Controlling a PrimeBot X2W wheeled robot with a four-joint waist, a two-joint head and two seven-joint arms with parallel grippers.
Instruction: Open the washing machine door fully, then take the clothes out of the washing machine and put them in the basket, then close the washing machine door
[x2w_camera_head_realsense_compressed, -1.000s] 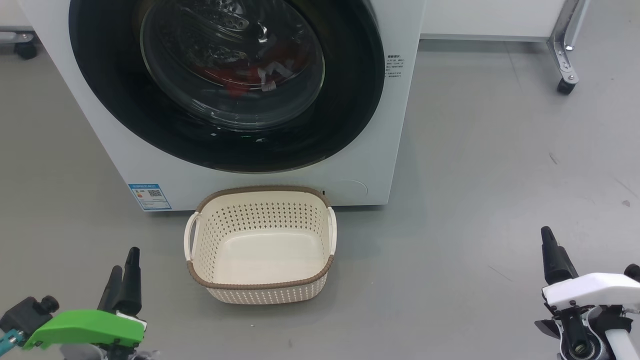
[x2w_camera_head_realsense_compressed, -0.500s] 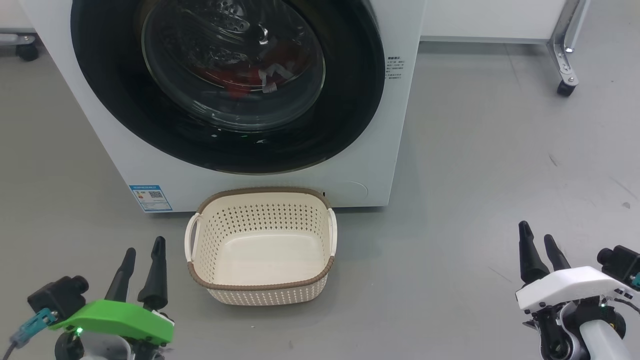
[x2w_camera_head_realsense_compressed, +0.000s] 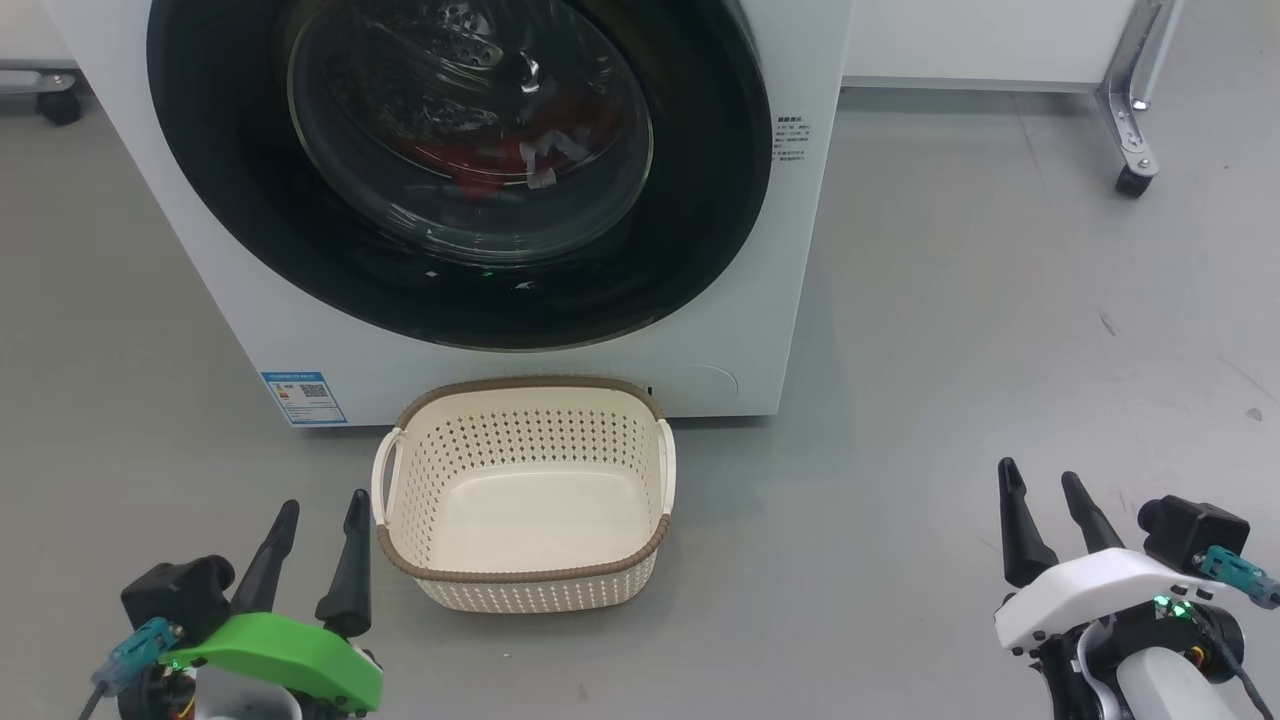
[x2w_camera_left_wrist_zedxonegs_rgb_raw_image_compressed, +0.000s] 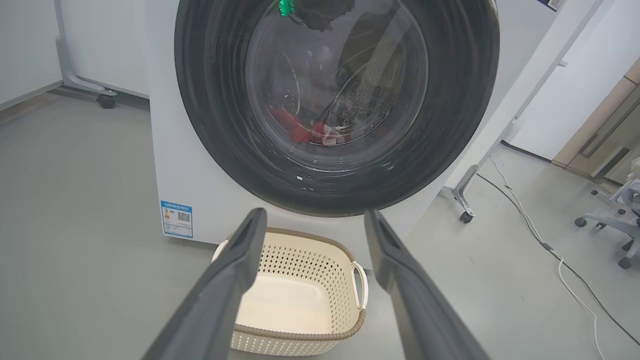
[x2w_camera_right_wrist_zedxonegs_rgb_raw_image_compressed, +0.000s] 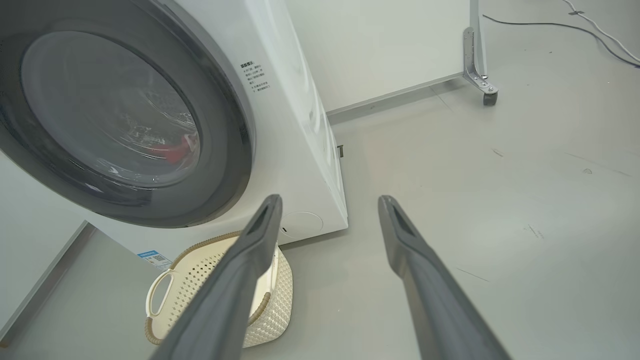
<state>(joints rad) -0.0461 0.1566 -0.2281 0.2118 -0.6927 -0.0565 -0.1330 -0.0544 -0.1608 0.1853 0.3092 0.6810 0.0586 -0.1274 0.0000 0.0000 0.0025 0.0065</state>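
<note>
**Step in hand:** open the washing machine door (x2w_camera_head_realsense_compressed: 700, 200). It sits shut and flush on the washing machine (x2w_camera_head_realsense_compressed: 790, 300). The clothes (x2w_camera_head_realsense_compressed: 480, 165) lie inside the drum and show red behind the glass. The basket (x2w_camera_head_realsense_compressed: 520, 575) stands empty on the floor, just in front of the machine. The left end effector (x2w_camera_head_realsense_compressed: 324, 500) and the right end effector (x2w_camera_head_realsense_compressed: 1037, 472) hang low on either side of the basket, fingers spread wide and holding nothing.

**Procedure:**
- No handle or latch can be made out, so locate the door's free edge before committing an arm.
- Hook one finger behind that edge.
- Pull along the hinge arc, not straight back.
- Keep the other arm outside the swing.
- Route the working arm above the basket so it is not knocked.

**Change from one second ago:**
- Both end effectors have moved inward; the left one is now just beside the basket's left handle.
- Each has turned so that both of its fingers show.
- The door, clothes and basket are as they were.
</note>
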